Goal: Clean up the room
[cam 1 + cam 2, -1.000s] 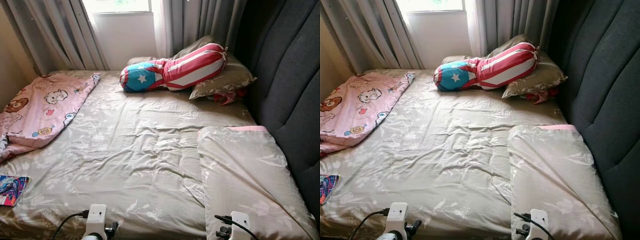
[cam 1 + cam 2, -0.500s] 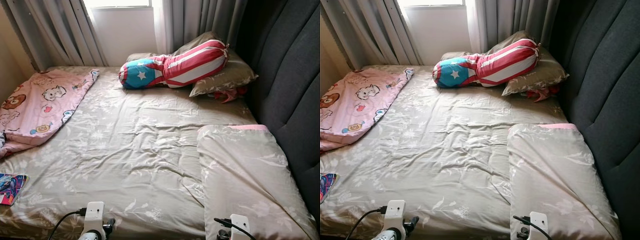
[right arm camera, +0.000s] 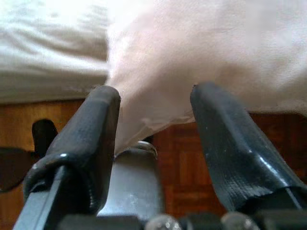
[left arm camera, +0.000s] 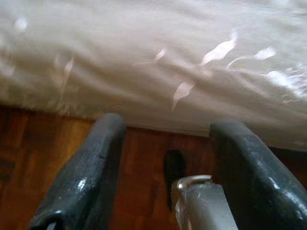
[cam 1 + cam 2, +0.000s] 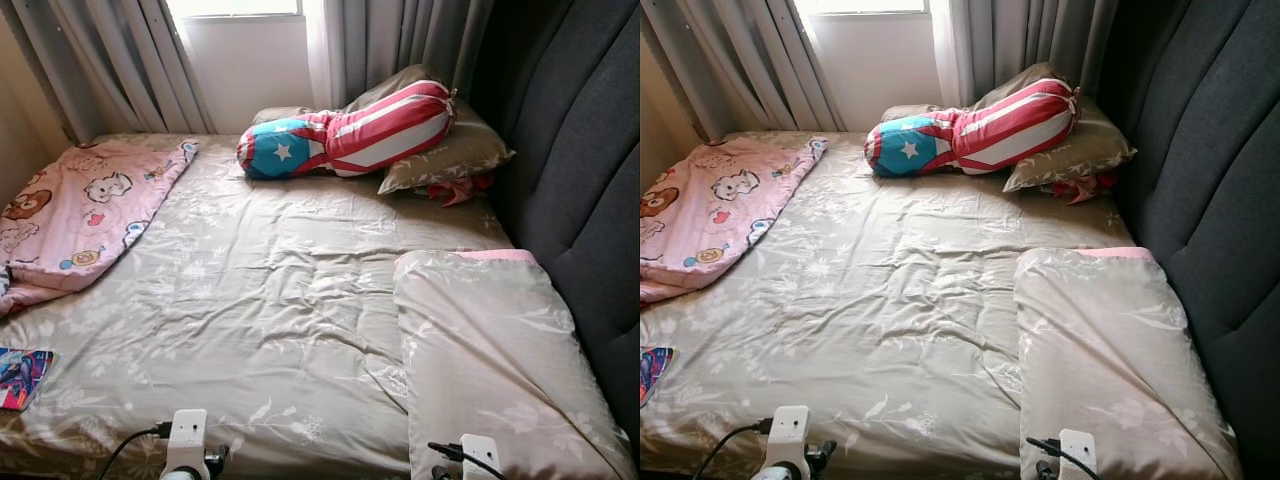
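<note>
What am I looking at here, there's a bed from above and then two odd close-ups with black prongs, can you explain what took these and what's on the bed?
These come from a walking humanoid robot tidying a bedroom. The two wide pictures are from its head cameras, looking down at a bed with a beige floral sheet. On it lie a pink cartoon-print blanket, a red, white and blue star-and-stripes bolster across a beige pillow, a folded beige quilt beside the dark grey padded headboard, and a small colourful booklet at the near left edge. The close-ups are wrist cameras looking along each gripper's two black fingers. The left gripper and right gripper are open, holding nothing, low by the bed's edge above a wooden floor.
</note>
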Controlling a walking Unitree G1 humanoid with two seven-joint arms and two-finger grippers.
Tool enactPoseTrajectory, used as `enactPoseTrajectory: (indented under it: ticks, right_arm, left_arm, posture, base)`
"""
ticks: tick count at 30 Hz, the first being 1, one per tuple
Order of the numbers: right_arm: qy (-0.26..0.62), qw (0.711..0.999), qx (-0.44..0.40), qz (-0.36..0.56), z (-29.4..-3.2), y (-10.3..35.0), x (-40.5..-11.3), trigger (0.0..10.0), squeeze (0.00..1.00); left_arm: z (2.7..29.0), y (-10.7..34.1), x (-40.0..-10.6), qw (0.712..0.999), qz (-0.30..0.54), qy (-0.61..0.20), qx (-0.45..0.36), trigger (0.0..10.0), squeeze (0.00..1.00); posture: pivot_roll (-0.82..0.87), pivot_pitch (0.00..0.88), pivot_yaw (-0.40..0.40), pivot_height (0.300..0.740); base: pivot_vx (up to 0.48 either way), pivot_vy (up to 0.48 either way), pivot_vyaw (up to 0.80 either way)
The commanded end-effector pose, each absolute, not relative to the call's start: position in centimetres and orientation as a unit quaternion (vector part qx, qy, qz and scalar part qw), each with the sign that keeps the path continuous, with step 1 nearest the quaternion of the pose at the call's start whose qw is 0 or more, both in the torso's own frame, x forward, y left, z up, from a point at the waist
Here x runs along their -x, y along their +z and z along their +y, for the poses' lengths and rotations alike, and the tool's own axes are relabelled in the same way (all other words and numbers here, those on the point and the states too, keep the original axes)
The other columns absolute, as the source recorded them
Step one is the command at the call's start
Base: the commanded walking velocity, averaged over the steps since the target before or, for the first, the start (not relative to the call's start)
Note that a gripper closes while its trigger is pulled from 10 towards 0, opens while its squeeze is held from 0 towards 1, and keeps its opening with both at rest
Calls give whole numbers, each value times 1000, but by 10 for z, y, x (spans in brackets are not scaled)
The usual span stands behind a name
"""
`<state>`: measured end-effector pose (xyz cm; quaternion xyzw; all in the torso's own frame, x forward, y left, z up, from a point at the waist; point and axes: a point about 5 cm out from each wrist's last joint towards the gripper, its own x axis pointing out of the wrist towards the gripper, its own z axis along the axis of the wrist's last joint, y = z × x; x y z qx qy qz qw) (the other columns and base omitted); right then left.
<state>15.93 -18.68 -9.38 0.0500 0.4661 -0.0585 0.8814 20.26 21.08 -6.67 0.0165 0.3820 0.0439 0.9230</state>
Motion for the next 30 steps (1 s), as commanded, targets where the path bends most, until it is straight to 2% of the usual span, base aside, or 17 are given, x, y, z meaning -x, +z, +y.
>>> enactPoseTrajectory:
  ticks: [1, 6, 15, 23, 30]
  right_arm:
    - [-48, 883, -51, 465, -181, -93, -162, 10000, 0]
    - [-45, 883, -46, 466, -181, -93, -162, 10000, 0]
    - [-59, 880, -54, 468, -183, -94, -160, 10000, 0]
    - [-41, 882, -41, 467, -180, -94, -161, 10000, 0]
    - [-50, 883, -54, 464, -179, -94, -161, 10000, 0]
  left_arm:
    - [216, -70, -195, 915, 398, 49, -28, 10000, 0]
    - [216, -71, -194, 915, 399, 49, -27, 10000, 0]
    - [216, -71, -193, 914, 401, 51, -25, 10000, 0]
    - [218, -72, -191, 912, 407, 51, -29, 10000, 0]
    - [218, -73, -189, 910, 410, 49, -31, 10000, 0]
  posture:
    - [16, 0, 8, 740]
    - [18, 0, 7, 740]
    - [21, 0, 3, 740]
    - [28, 0, 4, 740]
    - [31, 0, 6, 740]
  base:
    - [0, 0, 800]
    - [0, 0, 800]
    - [0, 0, 0]
    - [0, 403, 0]
    - [0, 447, 616]
